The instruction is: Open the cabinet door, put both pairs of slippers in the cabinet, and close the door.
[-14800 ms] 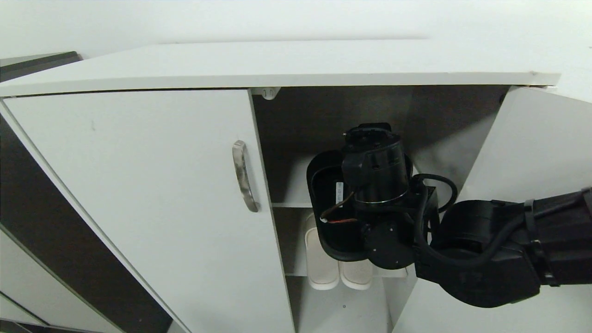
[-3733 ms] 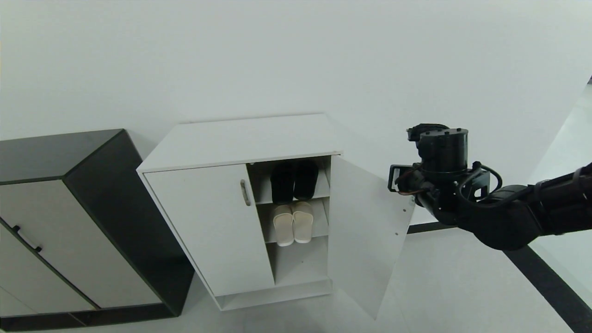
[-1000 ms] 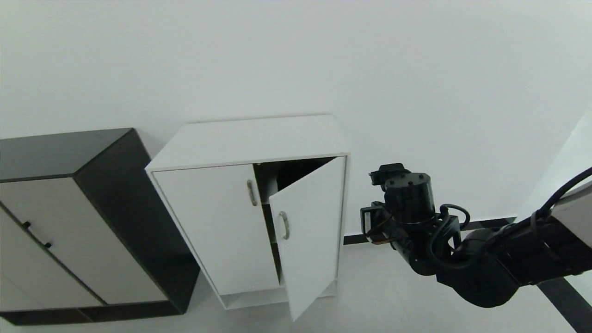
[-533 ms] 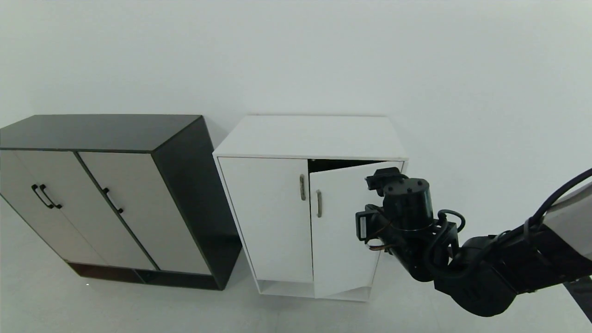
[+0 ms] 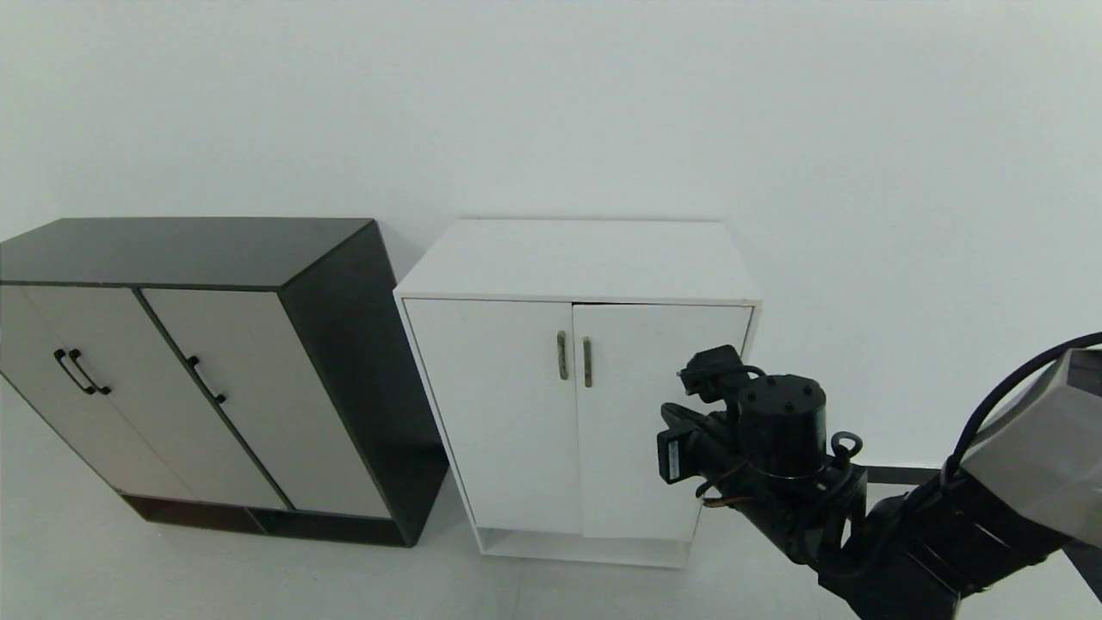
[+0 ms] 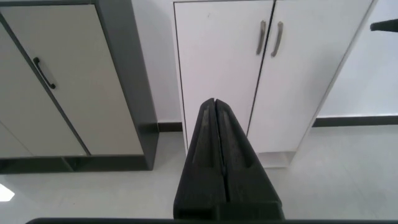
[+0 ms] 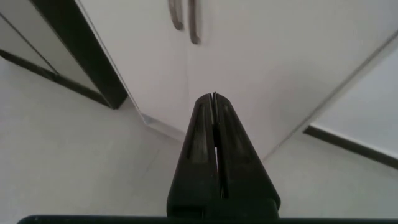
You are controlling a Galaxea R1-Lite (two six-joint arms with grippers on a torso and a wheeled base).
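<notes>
K: Since you're on the feed, what's the scene? Big stuff first.

R: White wall (image 5: 551, 103) behind, pale floor (image 5: 258, 577) below. A dark cabinet (image 5: 344, 344) with three grey doors (image 5: 232, 405) stands against the wall on the robot's left. The white cabinet (image 5: 577, 258) stands just beside it on its right, also against the wall.

K: Door state?

R: Both closed. The left door (image 5: 491, 413) and right door (image 5: 646, 405) sit flat on the front with a thin seam between them.

K: Arms?

R: The right arm (image 5: 904, 534) comes in from the lower right of the head view. Its wrist is in front of the right door's lower outer corner.

K: Hands?

R: Right hand (image 7: 214, 98): fingers pressed together with no gap, holding nothing. It points at the lower front of the white cabinet and is off the door. Left hand (image 6: 214, 102): fingers likewise flat against each other and empty. It's aimed at the foot of the white cabinet and is well apart from it.

K: Handles?

R: The left handle (image 5: 561, 355) and right handle (image 5: 587, 362) are upright metal bars. They sit side by side across the seam, in the upper part of the doors. Both hands are well below them.
</notes>
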